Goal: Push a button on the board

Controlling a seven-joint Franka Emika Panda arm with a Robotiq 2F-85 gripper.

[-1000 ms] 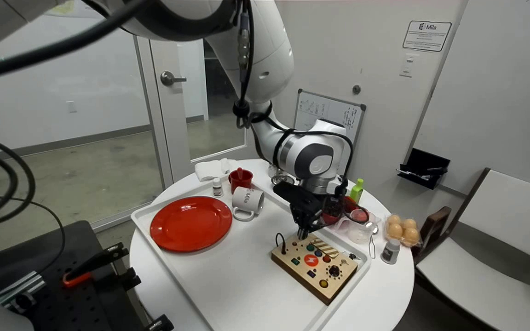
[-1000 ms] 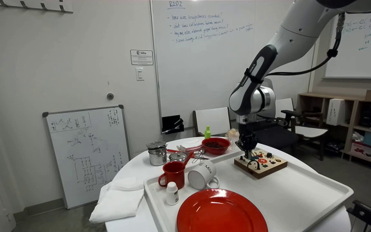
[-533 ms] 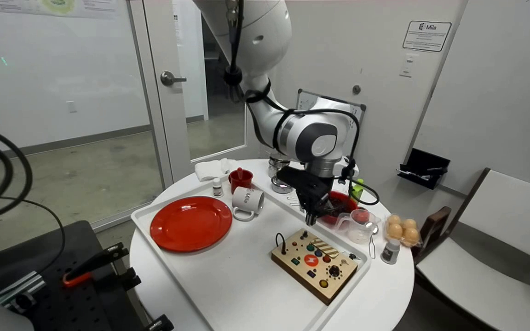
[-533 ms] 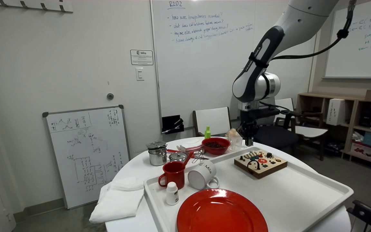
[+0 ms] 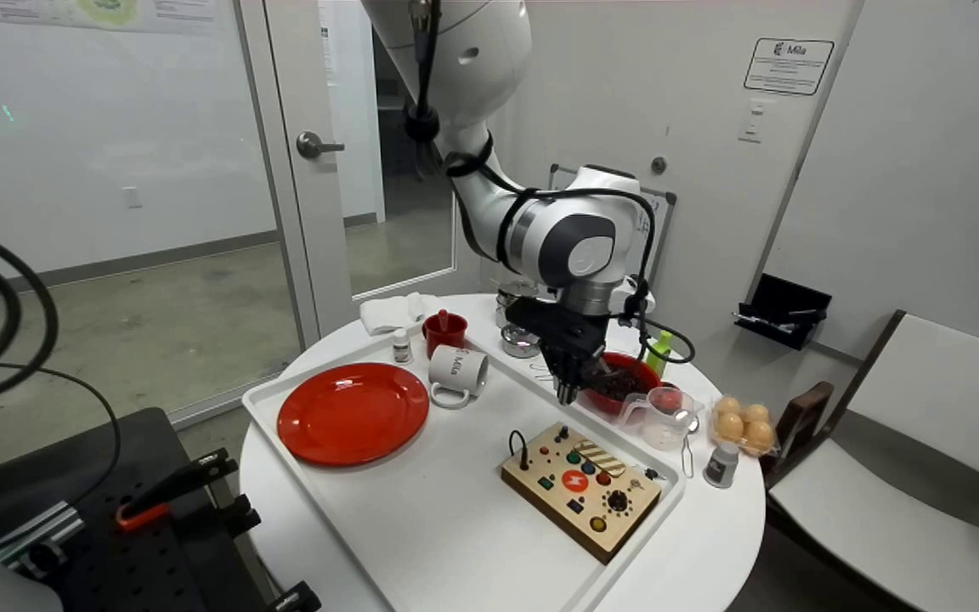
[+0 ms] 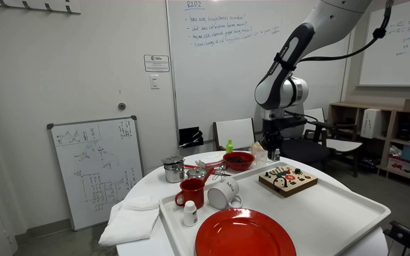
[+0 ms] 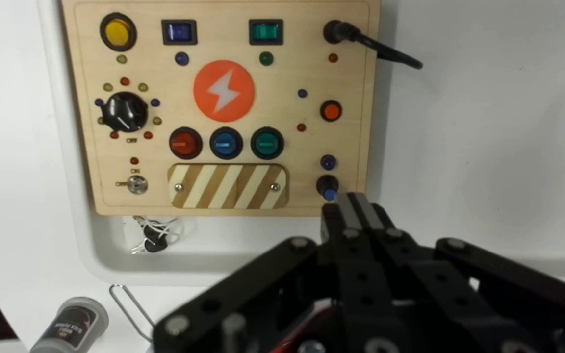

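The pale wooden board (image 5: 559, 495) lies on the white tray in both exterior views (image 6: 290, 186) and fills the upper left of the wrist view (image 7: 282, 78). It carries a yellow button (image 7: 117, 32), an orange button (image 7: 331, 111), red, blue and green round knobs and a black dial (image 7: 125, 112). A black toggle with a blue tip (image 7: 329, 189) sits near its corner. My gripper (image 7: 359, 197) is shut and empty, fingers together. In both exterior views it hangs above and just beyond the board's far corner, apart from it (image 5: 567, 396) (image 6: 273, 156).
The white tray (image 5: 421, 510) also holds a red plate (image 5: 353, 415), a white mug (image 5: 458, 371), a red cup (image 5: 444, 333) and a small bottle. Behind the gripper are a red bowl (image 6: 238, 161), a clear measuring cup (image 5: 666, 418), metal pots and a pepper jar (image 7: 71, 326).
My gripper has risen from the board's corner, where it was at the toggle, to above it. Over the last half second it shifted slightly left in both exterior views. The board stayed put.
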